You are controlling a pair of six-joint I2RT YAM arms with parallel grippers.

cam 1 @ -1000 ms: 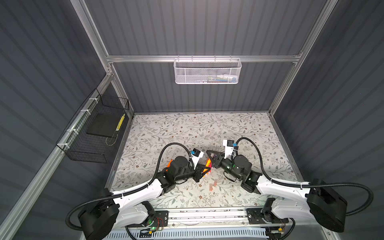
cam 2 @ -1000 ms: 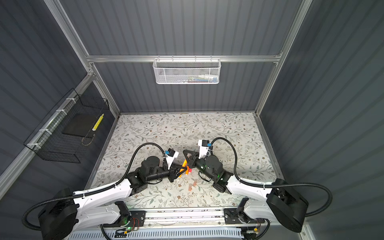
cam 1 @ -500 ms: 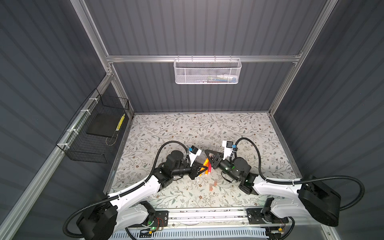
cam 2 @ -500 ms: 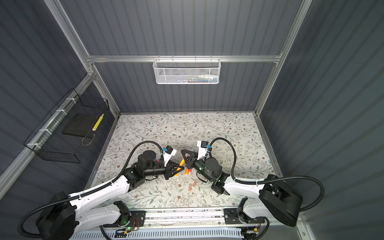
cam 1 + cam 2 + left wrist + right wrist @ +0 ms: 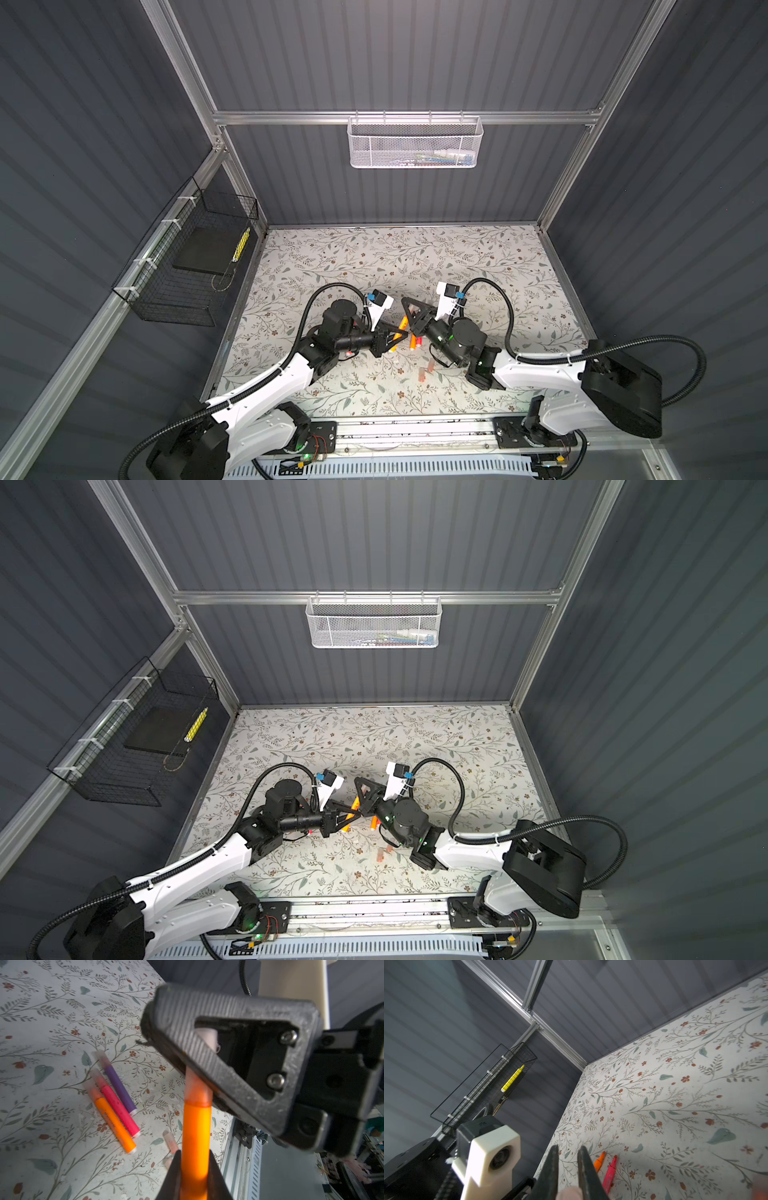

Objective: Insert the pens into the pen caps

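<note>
Now, drifted toward nine o'clock, your left gripper (image 5: 195, 1159) pinches the orange pen (image 5: 196, 1130), right gripper (image 5: 569, 1149) pinches the pen cap (image 5: 198, 1088): capping looks done.

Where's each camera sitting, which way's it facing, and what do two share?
Both top views: overhead in front, looking down on the floral table; left arm and right arm show.
Left wrist: on the left arm, looking along the left gripper's orange marker pen into the translucent pinkish cap in the right gripper.
Right wrist: on the right arm, facing past its fingers to the black wire basket; the left arm's white camera mount shows.
Shared: top and right wrist views show that basket.
</note>
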